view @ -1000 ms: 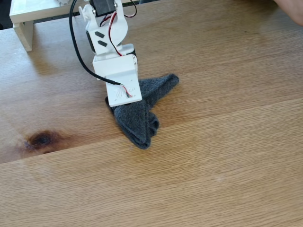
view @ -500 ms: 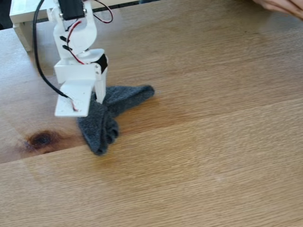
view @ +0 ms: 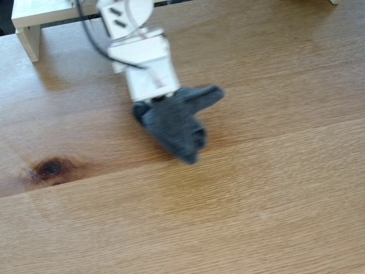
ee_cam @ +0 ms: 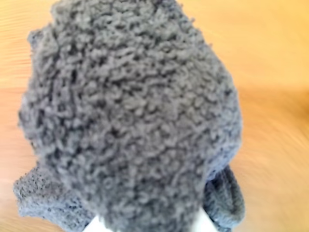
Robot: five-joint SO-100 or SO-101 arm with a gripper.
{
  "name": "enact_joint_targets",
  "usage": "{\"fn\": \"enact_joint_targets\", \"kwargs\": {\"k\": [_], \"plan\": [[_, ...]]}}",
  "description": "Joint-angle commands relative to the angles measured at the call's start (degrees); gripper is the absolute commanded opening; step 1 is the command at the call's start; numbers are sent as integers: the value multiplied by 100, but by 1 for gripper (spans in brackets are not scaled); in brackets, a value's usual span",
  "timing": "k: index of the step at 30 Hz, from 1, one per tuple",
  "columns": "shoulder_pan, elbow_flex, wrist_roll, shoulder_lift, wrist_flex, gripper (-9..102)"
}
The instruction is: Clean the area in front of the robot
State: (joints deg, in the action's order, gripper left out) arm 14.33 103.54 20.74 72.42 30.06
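Where the arm (view: 140, 48) reaches down from the top of the fixed view, its white end plate meets a dark grey cloth (view: 177, 123) held up off the counter (view: 256, 188). The cloth is a fuzzy, bunched piece with one lobe pointing right and another pointing toward the lower right. Its upper left part sits under the arm's tip; the rest hangs above the wood. The fingers (view: 157, 101) are clenched on the cloth. Both arm and cloth appear motion-blurred in the fixed view.

In the wrist view, the cloth (ee_cam: 130, 111) shows a coarse looped pile, with a folded edge at lower left and another at lower right. A small white part (ee_cam: 99, 226) of the arm shows at the bottom edge beneath the cloth. Orange-toned wood (ee_cam: 270, 72) surrounds the cloth.

On the counter, a dark knot (view: 50, 168) lies well left of the cloth, and a darker amber patch sits just below and right of it. A white frame (view: 34, 23) stands at the upper left corner. A black cable (view: 97, 45) and thin red wires run along the arm.
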Motion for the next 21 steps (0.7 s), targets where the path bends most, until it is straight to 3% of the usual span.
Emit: {"fn": "enact_joint_targets", "kwargs": {"k": [1, 4, 6, 13, 21], "plan": [[185, -290, -255, -167, -1169, 0], [44, -316, -457, -984, -2136, 0], [-88, -554, -624, -1503, -2312, 0], [-721, -2224, -888, -2962, -1134, 0], [-2101, -2927, -466, -2760, 79, 0]]}}
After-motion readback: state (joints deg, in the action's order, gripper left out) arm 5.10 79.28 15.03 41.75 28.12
